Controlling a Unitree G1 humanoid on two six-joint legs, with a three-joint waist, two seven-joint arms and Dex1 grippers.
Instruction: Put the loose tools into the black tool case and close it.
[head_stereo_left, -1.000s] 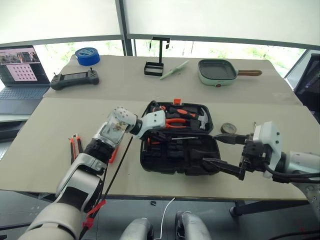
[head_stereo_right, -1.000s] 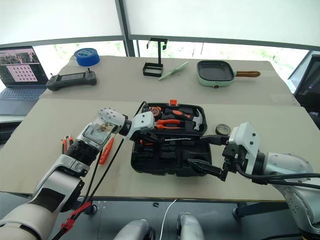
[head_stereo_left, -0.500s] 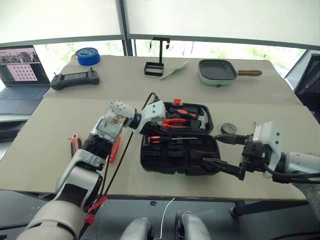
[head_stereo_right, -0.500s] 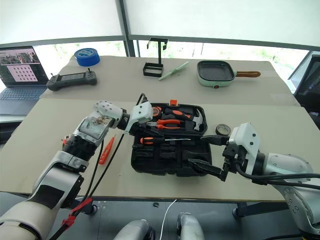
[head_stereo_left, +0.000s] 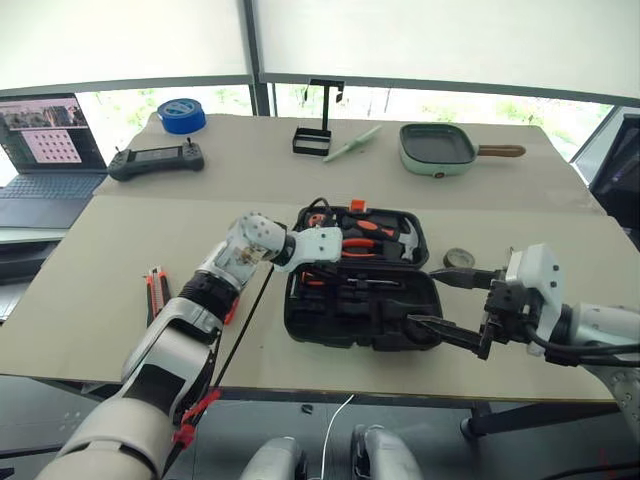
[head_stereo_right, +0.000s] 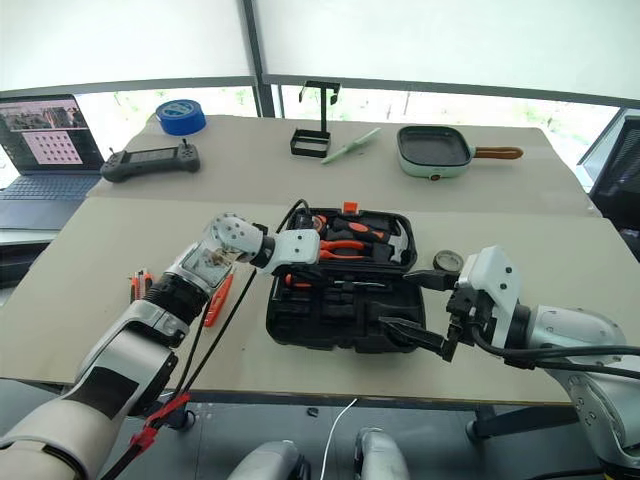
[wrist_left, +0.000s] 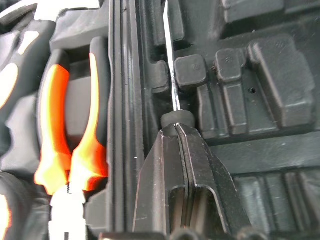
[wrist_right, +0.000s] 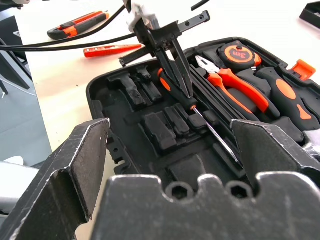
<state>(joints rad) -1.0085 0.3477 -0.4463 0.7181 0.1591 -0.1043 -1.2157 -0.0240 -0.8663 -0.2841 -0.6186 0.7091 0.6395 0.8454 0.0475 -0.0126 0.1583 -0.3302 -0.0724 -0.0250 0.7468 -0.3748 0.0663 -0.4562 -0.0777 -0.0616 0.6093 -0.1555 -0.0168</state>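
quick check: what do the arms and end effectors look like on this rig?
Both arms have pale grey and white shells with dark joints. The left end effector has two slim black tapered fingers; black cables and a red tie run along that forearm. The right end effector has long black fingers on a white wrist block, with serrated pads.

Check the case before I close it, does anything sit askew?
No. The screwdriver lies in line with its case slot, with the left gripper shut on its handle.
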